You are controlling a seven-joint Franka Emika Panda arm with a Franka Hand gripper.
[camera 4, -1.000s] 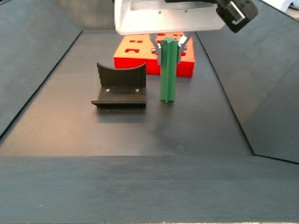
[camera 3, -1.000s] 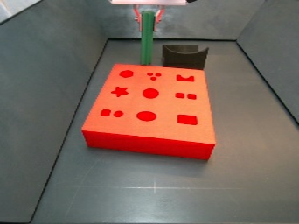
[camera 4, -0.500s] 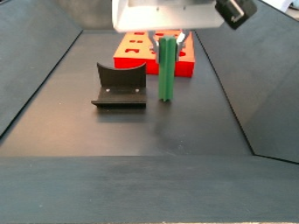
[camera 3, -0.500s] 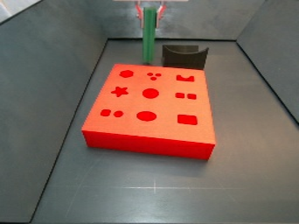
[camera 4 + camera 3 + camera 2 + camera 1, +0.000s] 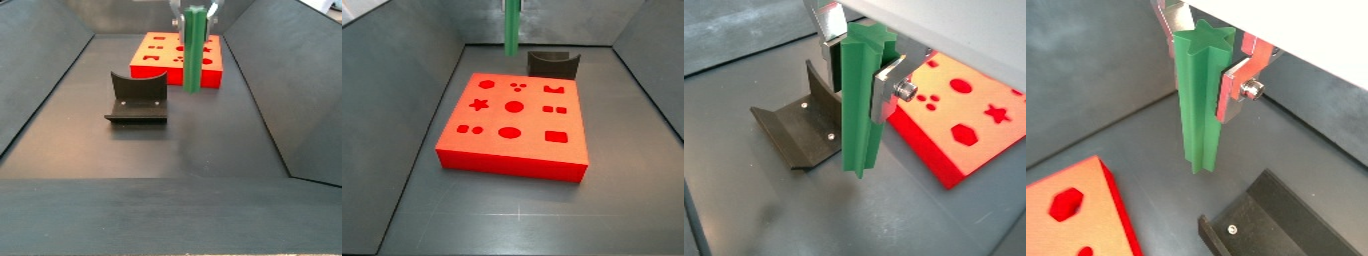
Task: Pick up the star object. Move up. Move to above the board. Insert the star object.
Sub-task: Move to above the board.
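— Green plastic, upright: the star object hangs clear of the floor, right?
— Yes, the end effector clamps its upper part between silver fingers.
— And the board?
— Flat on the floor, near the star object, not below it. The fixture stands just beside the board.

The star object hangs upright behind the board (hand out of frame).
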